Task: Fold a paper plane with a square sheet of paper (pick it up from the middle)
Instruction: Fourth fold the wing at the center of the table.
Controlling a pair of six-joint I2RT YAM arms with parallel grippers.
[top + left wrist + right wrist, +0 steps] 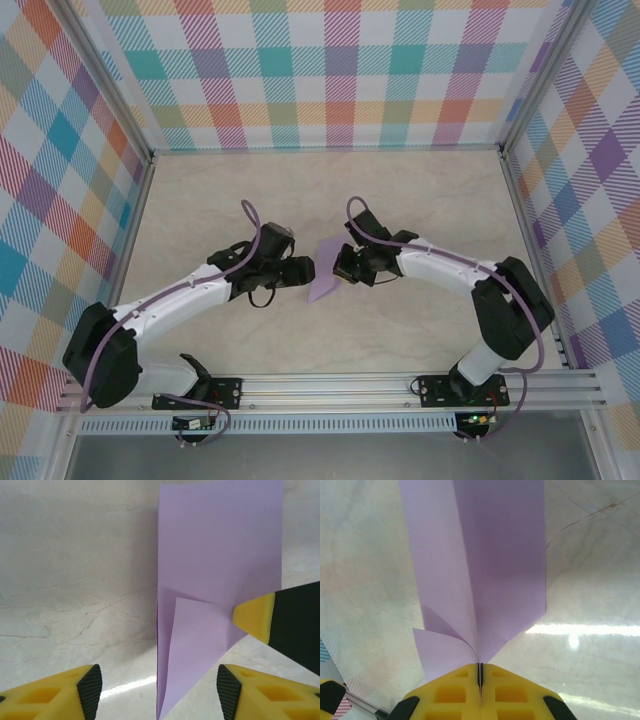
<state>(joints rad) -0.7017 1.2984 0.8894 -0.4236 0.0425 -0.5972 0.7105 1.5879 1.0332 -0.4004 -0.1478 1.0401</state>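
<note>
Plaid-walled cell, marbled table (420,200): from above, the lavender sheet (325,272) hangs over the table's middle between left gripper (303,270) and right gripper (343,266). Left wrist: jaws stand wide either side of the sheet's folded corner. Right wrist: jaws clamped on the gathered folds; judged risk is that a single pinch lets the sheet pivot or the creases spring open.

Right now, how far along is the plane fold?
Done: the paper is lifted and creased into layers, with one corner flap turned in. In hand: the right gripper is shut on the fold; the left gripper is open, a finger either side of the paper. Left: the far end is square, no pointed dart yet, so more folds look needed.
</note>
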